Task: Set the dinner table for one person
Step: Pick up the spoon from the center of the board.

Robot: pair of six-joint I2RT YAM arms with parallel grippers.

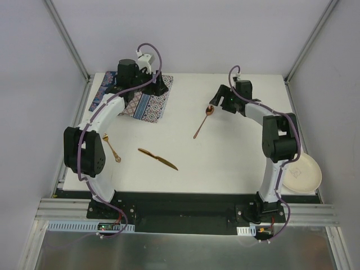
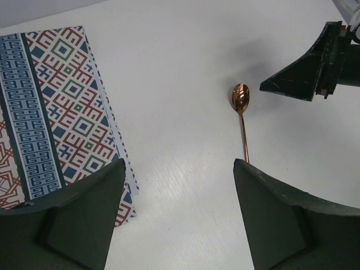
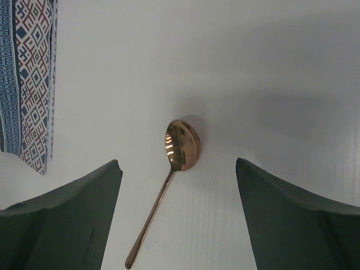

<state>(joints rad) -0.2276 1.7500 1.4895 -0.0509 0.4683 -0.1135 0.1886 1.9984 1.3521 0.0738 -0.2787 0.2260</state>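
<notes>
Tableware lying loose around the two claws

A patterned blue-and-red placemat [image 1: 147, 107] lies under the left claw [image 2: 180, 216] and off to its left. A copper spoon [image 3: 180, 149] lies flat below the right claw [image 3: 180, 214], bowl ahead of the tips, handle running back between them, untouched. A gold knife [image 1: 158, 159] and a small gold utensil [image 1: 111, 148] lie well behind the left claw. A cream plate [image 1: 304, 174] sits far behind the right claw.

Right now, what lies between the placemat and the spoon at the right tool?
Nothing: only bare white table between the placemat and that spoon, clearest in the left wrist view.
</notes>
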